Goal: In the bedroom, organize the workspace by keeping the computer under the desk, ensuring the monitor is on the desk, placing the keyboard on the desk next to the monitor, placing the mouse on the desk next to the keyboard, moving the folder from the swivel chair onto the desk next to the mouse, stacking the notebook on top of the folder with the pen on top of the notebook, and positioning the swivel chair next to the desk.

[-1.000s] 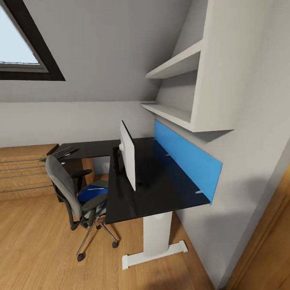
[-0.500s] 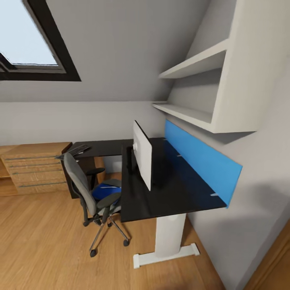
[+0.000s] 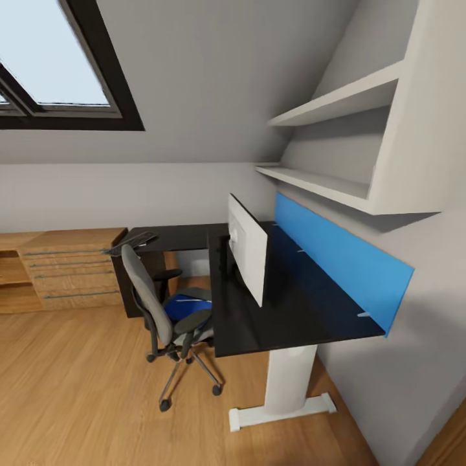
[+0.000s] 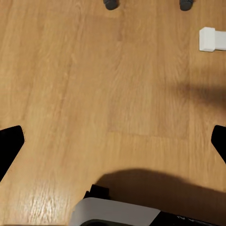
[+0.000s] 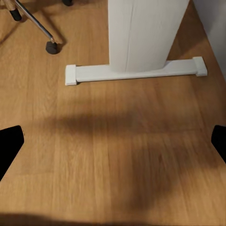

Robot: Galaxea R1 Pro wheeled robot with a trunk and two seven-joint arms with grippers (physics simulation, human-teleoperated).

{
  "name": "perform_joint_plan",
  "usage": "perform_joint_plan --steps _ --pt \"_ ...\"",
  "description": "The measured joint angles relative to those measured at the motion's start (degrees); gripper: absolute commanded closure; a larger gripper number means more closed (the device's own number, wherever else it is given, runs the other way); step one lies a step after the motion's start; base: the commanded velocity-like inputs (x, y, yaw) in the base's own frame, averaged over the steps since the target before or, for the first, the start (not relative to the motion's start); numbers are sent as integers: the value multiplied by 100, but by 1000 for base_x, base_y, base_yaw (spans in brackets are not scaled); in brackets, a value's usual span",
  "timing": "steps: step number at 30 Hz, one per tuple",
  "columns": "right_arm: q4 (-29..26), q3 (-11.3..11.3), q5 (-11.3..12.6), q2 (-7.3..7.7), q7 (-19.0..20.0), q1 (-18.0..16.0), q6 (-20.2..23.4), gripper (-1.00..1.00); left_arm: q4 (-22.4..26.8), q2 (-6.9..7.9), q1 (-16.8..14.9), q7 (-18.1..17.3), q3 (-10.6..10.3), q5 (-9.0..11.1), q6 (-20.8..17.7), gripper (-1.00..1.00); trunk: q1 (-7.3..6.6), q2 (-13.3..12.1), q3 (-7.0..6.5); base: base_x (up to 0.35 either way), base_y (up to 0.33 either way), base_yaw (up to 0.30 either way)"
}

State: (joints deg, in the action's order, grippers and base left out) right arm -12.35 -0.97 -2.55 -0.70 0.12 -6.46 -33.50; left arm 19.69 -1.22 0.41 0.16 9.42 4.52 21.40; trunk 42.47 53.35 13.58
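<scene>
Folder (image 3: pixel 183 307) lay blue on the chair (image 3: pixel 165 310) seat left of the desk (image 3: pixel 285 317), so both my grippers hung spread and empty over floor (image 3: pixel 77 388).

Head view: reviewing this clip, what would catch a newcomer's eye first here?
Probably the bright blue back panel along the wall side of the glossy black desk, with the monitor standing on the desk, white back toward the camera. Next, the grey swivel chair pulled up at the desk's inner corner, a blue folder on its seat.
</scene>
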Motion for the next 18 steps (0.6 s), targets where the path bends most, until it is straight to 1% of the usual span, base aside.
perform_joint_plan --steps 3,6,12,15,18 --pt "0 1 0 -4 0 0 0 -100 -1 0 0 0 -1 1 0 -100 0 0 0 0 43 250" --pt "0 -3 -5 -2 0 0 1 -100 0 0 0 0 3 2 0 -100 0 -1 0 0 183 273" --pt "0 -4 -6 7 -1 0 1 -100 0 5 1 0 10 2 0 -100 0 -1 11 0 277 261" --pt "0 -4 -4 9 -1 0 1 -100 0 5 0 0 11 2 0 -100 0 -1 22 0 309 147" --pt "0 -4 -2 12 -1 0 1 -100 0 3 0 0 11 2 0 -100 0 -1 28 0 314 55"
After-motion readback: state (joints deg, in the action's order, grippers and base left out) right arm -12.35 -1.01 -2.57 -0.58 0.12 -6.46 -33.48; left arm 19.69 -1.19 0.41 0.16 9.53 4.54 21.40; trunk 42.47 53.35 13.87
